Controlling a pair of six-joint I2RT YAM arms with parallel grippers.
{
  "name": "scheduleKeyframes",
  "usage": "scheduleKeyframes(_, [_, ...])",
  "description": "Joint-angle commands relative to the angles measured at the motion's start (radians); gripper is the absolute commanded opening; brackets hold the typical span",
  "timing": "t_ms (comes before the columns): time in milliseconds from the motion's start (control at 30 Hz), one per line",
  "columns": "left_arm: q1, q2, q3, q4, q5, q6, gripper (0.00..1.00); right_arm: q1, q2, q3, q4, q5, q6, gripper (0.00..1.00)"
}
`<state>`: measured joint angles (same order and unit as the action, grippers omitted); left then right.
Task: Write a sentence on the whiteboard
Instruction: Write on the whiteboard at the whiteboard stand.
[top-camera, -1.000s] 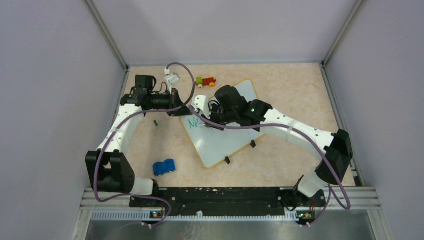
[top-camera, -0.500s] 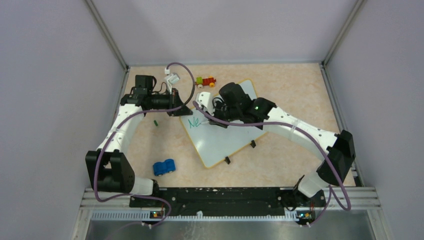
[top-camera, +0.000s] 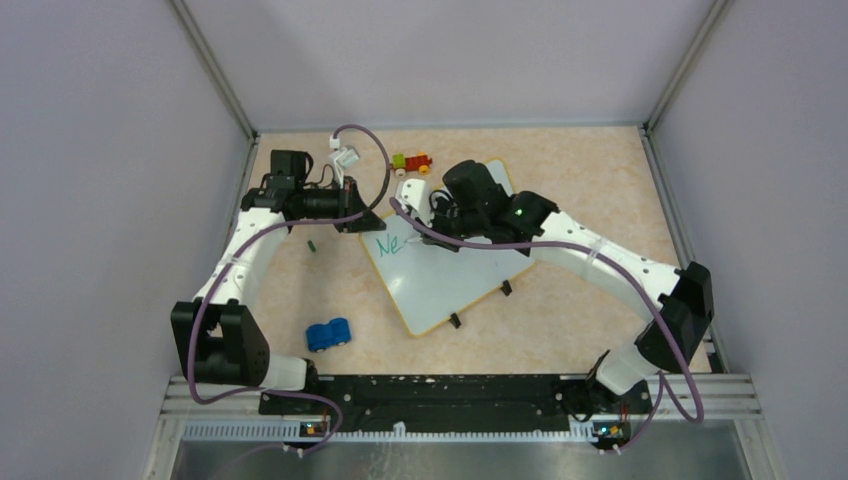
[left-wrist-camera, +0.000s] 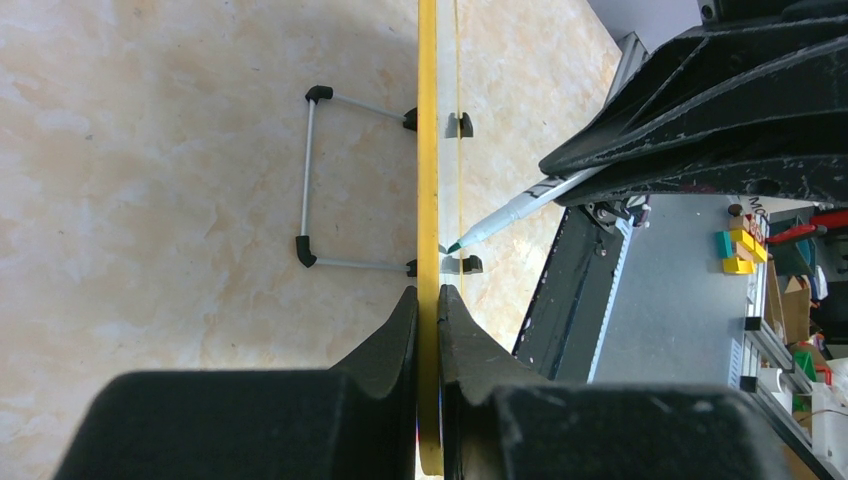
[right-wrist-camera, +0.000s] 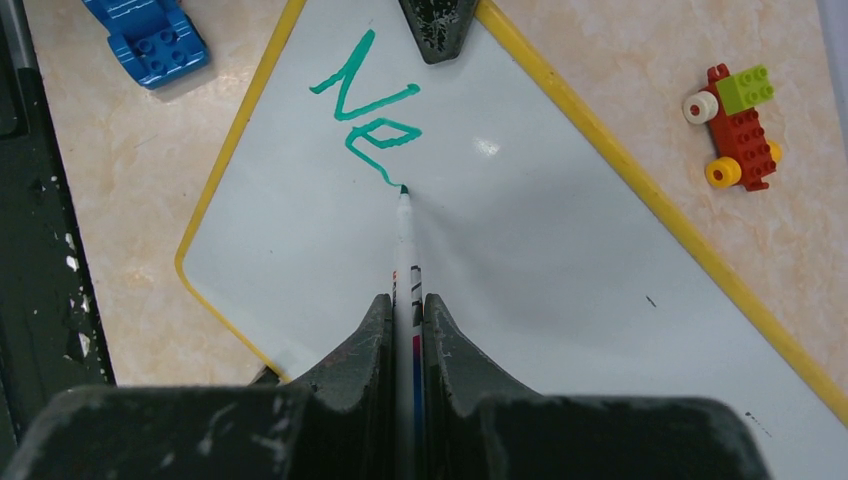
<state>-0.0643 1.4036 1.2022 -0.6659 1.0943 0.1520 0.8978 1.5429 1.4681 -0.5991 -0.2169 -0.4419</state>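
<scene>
Now the right gripper (right-wrist-camera: 404, 300), clenched on the marker (right-wrist-camera: 405, 235), is finishing the "e" of the sentence (right-wrist-camera: 372, 110). Only "Ne" is written, so a "w" beside it is probably coming next. Meanwhile the left gripper (left-wrist-camera: 427, 297) is pinching the rim of the whiteboard (right-wrist-camera: 560, 270), which is propped up askew mid-surface (top-camera: 590, 170). Since a second ago, the right wrist has been shifting farther along the board.

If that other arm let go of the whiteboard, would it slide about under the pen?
Probably somewhat. The whiteboard looks thin and light on a smooth tabletop, so the marker pressing down might shift it. The left gripper is shut on its yellow rim, likely for that. It looks stiff: its edge runs straight.
</scene>
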Motion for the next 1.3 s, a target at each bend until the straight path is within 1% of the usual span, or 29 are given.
scheduleKeyframes(0, [0.001, -0.008, 0.004, 0.012, 0.029, 0.006, 0.00, -0.013, -0.020, 0.065, 0.028, 0.011, -0.008, 0.00])
scheduleKeyframes(233, [0.001, -0.005, 0.006, 0.014, 0.030, 0.004, 0.00, -0.014, -0.003, 0.100, 0.021, -0.002, -0.008, 0.00])
scheduleKeyframes(533, [0.001, -0.003, 0.010, 0.012, 0.028, 0.006, 0.00, -0.013, 0.027, 0.095, 0.018, -0.027, -0.010, 0.00])
scheduleKeyframes(833, [0.001, -0.002, 0.010, 0.010, 0.025, 0.007, 0.00, -0.013, 0.041, 0.060, 0.026, -0.024, -0.012, 0.00])
scheduleKeyframes(1267, [0.001, -0.006, 0.007, 0.009, 0.023, 0.008, 0.00, -0.016, -0.021, -0.023, 0.024, 0.014, -0.019, 0.00])
